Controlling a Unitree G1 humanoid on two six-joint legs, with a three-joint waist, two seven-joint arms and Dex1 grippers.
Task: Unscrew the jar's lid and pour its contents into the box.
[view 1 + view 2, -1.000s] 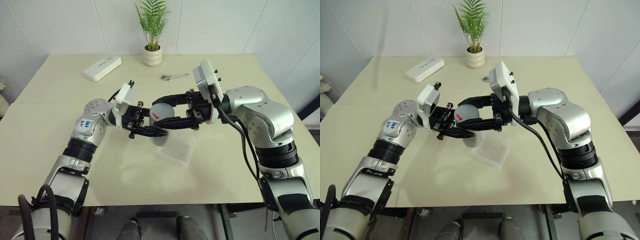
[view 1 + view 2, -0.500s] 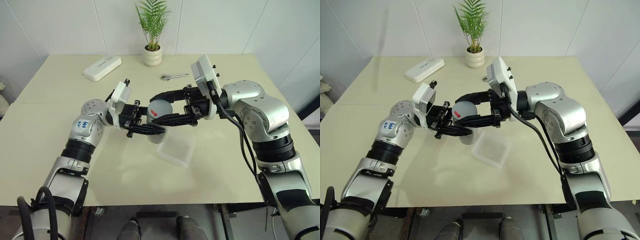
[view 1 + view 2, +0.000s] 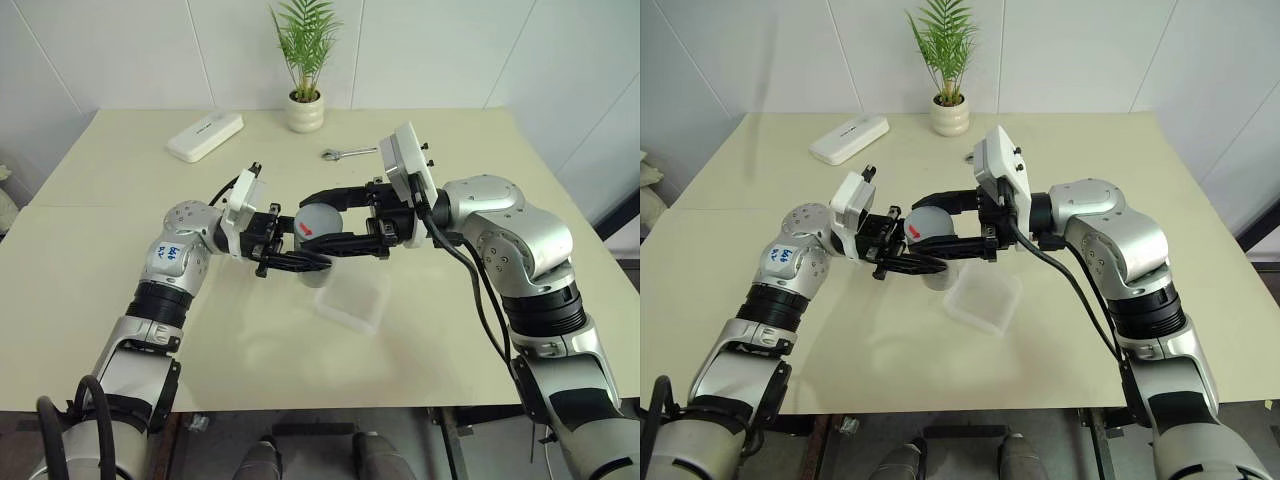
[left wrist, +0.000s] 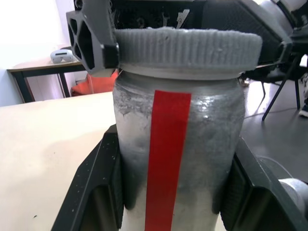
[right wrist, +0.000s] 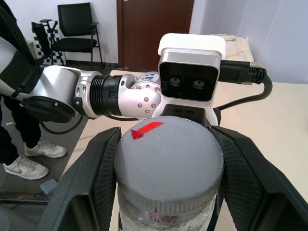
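**A:** Well, both arms meet over the middle of the table (image 3: 120, 330), forearms level and pointing at each other. The left gripper (image 3: 305, 260) is clamped round the body of the jar (image 4: 175, 154), fingers (image 4: 98, 192) pressed on either side of the red stripe. The jar hangs in the air, upright, just above the near-left corner of the box (image 3: 352, 297).

**B:** And the right gripper (image 3: 335, 222)?

**A:** Closed on the lid (image 5: 168, 161) from the other side, its fingers (image 5: 96, 178) hugging the ribbed rim, the red mark facing up. The lid is seated on the jar; I see no gap at the threads.

**B:** So what makes the twist go well?

**A:** My guess: keep the left squeeze firm so the glass can't spin, turn only the right wrist about the jar's own axis, and hold it upright until the cap lifts free. I can't make out the pellets inside. Tip too early and they'd miss the box.
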